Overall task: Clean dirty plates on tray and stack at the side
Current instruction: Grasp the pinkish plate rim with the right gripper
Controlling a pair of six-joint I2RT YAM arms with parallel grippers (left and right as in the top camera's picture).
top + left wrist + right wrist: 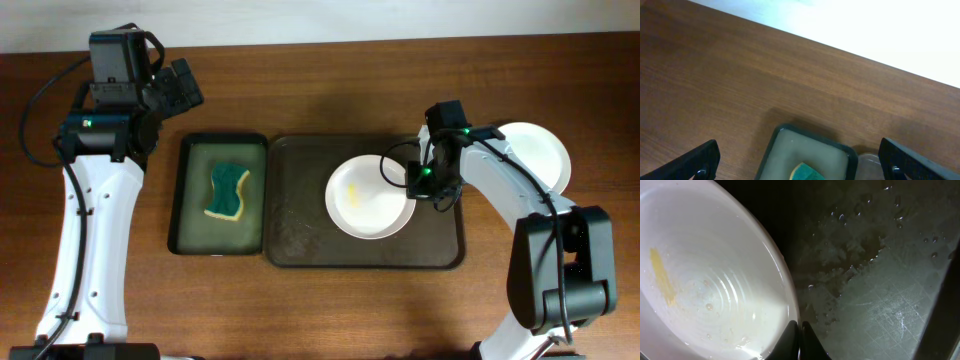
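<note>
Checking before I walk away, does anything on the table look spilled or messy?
Yes: the plate on the brown tray has a yellow smear, and water droplets are spread over the tray's floor beside it.

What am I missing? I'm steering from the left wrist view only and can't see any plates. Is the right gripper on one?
Observer: Yes. The right gripper pinches the right rim of a yellow-smeared plate lying on the brown tray.
Operator: Any plates off the tray?
Observer: One white plate sits on the table right of that tray, partly hidden by the right arm.
Operator: And the sponge?
Observer: The sponge lies mid green tray, nearer you than your open left gripper.
</note>
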